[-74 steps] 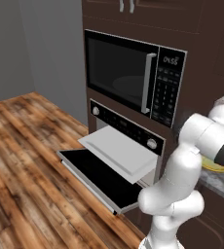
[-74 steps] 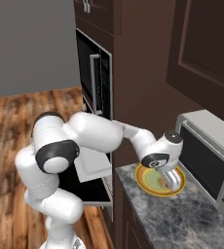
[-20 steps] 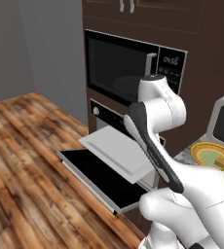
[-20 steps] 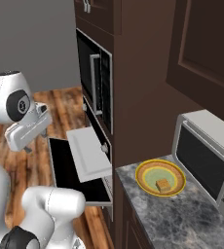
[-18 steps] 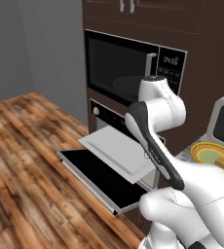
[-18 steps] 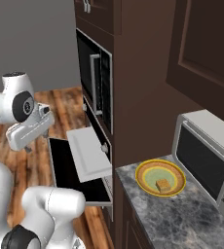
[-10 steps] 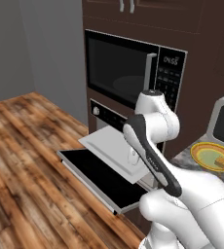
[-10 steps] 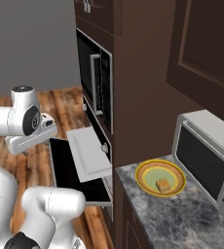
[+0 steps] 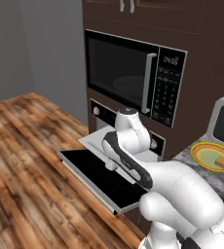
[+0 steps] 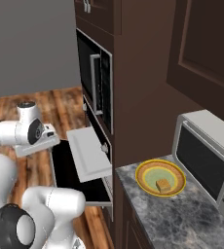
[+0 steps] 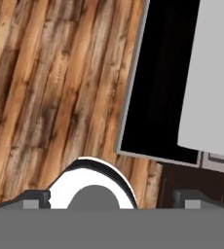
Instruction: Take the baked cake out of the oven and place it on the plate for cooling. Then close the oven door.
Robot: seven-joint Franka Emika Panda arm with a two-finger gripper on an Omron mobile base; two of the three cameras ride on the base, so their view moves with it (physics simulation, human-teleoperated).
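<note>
Baked cake [image 10: 163, 185] sits on the plate [image 10: 148, 170] on the stone bench [image 10: 182, 219], beside a grey countertop box [image 10: 209, 163]. Oven door [image 9: 98, 177] hangs dropped open with a pale tray [image 10: 87, 151] slid out above it. Claw [image 11: 109, 199] spread wide, apparently empty, above the door's edge and wood floor [image 11: 46, 87].

a black microwave [image 9: 133, 78] sits above wood flooring [image 9: 21, 146]; a grey toaster oven [image 10: 209, 158] stands on the counter [image 10: 182, 219].
</note>
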